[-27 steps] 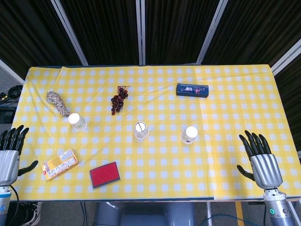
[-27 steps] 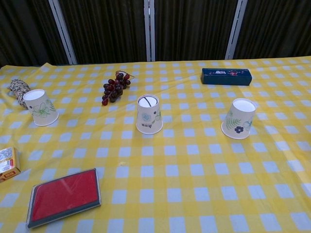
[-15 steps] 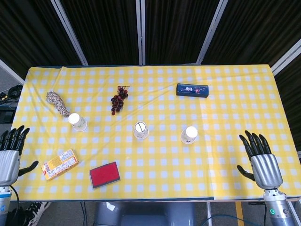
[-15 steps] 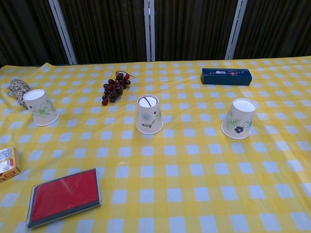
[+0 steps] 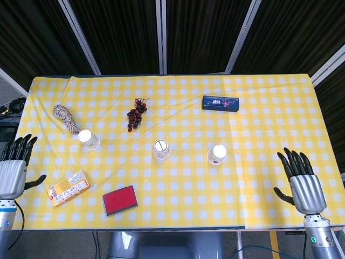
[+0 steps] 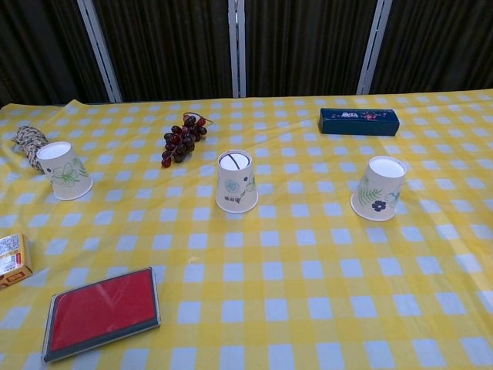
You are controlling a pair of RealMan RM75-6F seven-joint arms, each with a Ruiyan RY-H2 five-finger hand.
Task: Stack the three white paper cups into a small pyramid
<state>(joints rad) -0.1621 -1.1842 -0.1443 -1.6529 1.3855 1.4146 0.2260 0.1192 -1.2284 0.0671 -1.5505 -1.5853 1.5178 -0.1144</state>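
Three white paper cups stand upside down in a row across the counter [image 5: 269, 108], well apart from one another: the left cup [image 5: 88, 140], the middle cup [image 5: 161, 149] and the right cup [image 5: 217, 154]. The left robot hand [image 5: 13, 171] hovers at the counter's left edge, fingers spread, holding nothing, near the left cup. The right robot hand [image 5: 302, 181], equally spread and empty, is well apart from the right cup.
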